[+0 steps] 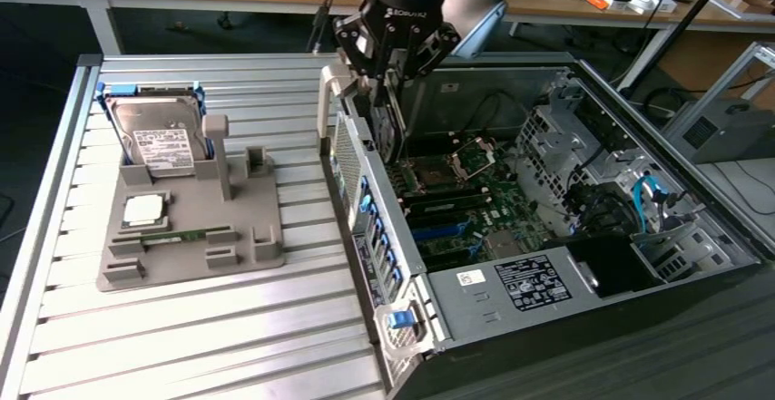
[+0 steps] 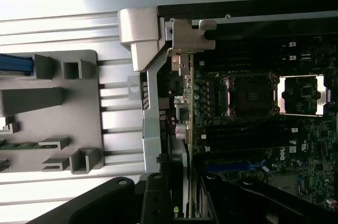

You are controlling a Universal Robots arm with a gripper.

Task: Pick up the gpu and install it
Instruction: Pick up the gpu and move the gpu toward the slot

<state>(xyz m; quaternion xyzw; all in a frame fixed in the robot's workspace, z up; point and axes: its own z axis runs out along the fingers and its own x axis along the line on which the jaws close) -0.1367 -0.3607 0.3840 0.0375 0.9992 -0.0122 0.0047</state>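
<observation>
**A:** Where is the gpu (image 1: 387,128) now?

**B:** The pincer (image 1: 387,72) is closed on it and grips its upper edge. The card hangs just under the pincer, standing on its edge, over the open computer case (image 1: 678,191).

**A:** And how does it lie?

**B:** Its long axis seems to run alongside the side wall (image 1: 363,200) of the case, just inside it. The bracket (image 2: 186,36) is near the grey handle (image 2: 136,34). The motherboard (image 1: 466,205) is directly below. Whether the card touches it already, I cannot tell.
</observation>
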